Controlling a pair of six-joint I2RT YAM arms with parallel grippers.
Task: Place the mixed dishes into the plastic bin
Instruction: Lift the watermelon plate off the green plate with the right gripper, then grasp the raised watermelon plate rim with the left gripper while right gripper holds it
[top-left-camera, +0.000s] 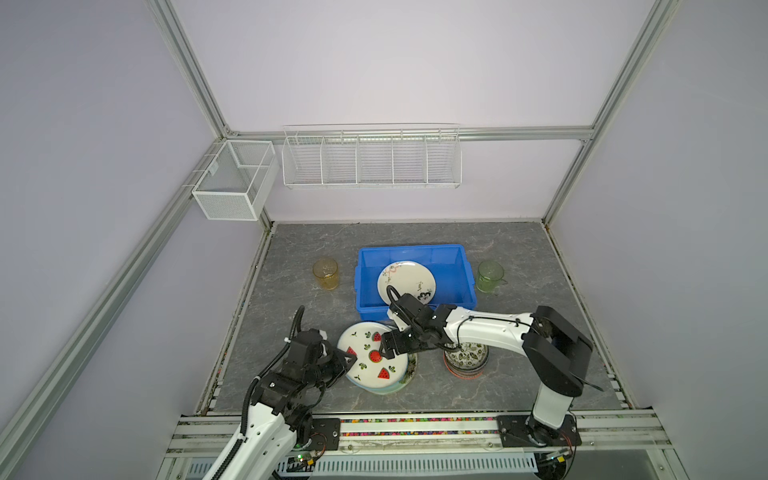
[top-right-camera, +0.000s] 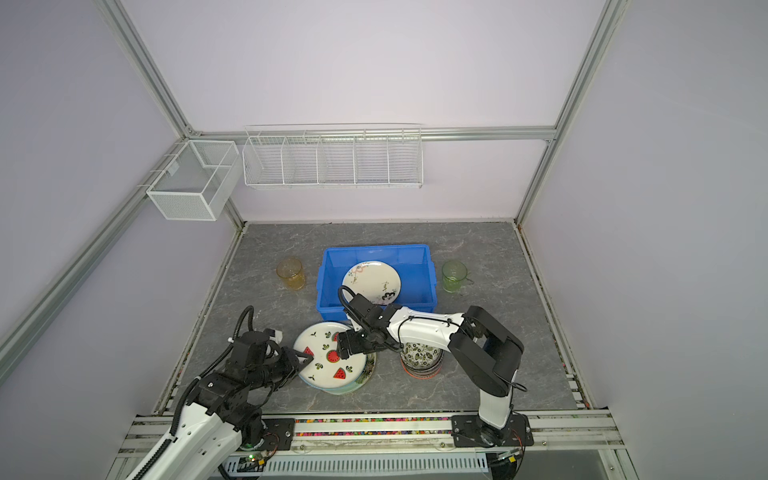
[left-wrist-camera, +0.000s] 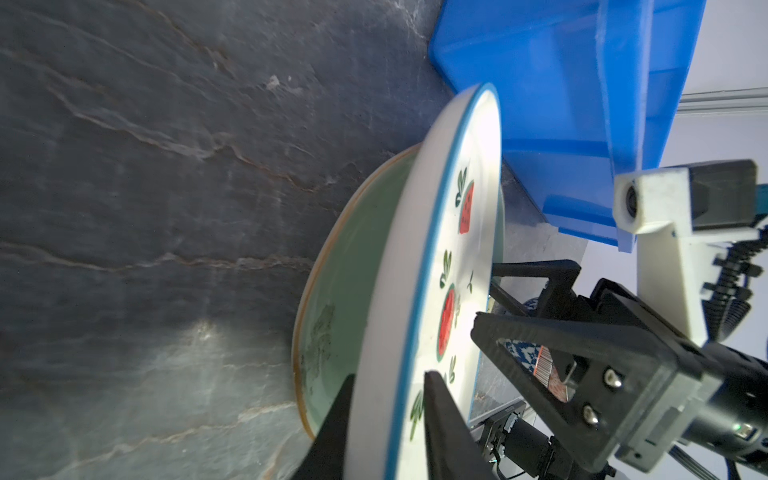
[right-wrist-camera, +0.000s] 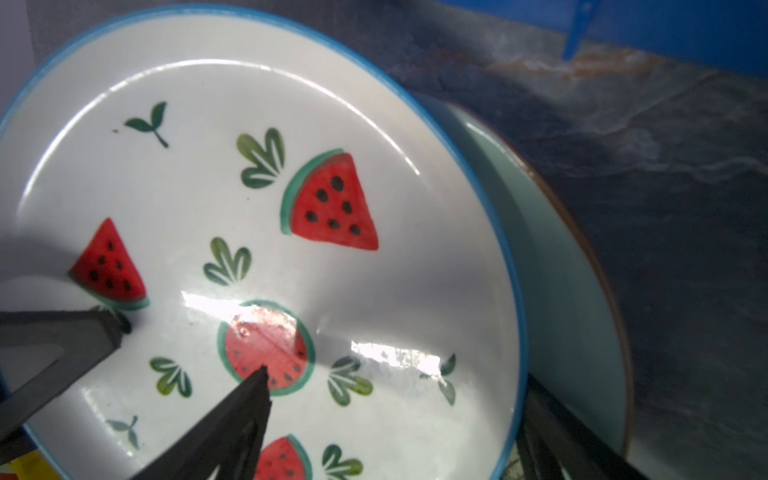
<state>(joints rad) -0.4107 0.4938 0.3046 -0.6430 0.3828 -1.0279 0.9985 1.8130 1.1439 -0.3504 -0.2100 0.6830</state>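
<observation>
The watermelon plate (top-left-camera: 371, 358) lies tilted atop the green plate (top-left-camera: 410, 366), just in front of the bin (top-left-camera: 365, 305), its left rim pinched by the left gripper (top-left-camera: 351, 358), while the right gripper (top-left-camera: 397, 353) straddles its right rim, jaws wide open.

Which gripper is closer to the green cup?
Right. The right gripper straddles the rim of the watermelon plate on the side facing the green cup; the left gripper grips the opposite rim.

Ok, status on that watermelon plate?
Left pincer clamps watermelon plate rim; right pincer open, straddling opposite edge. Plate tilted off pale green plate. Right forearm crosses in front of blue bin.
</observation>
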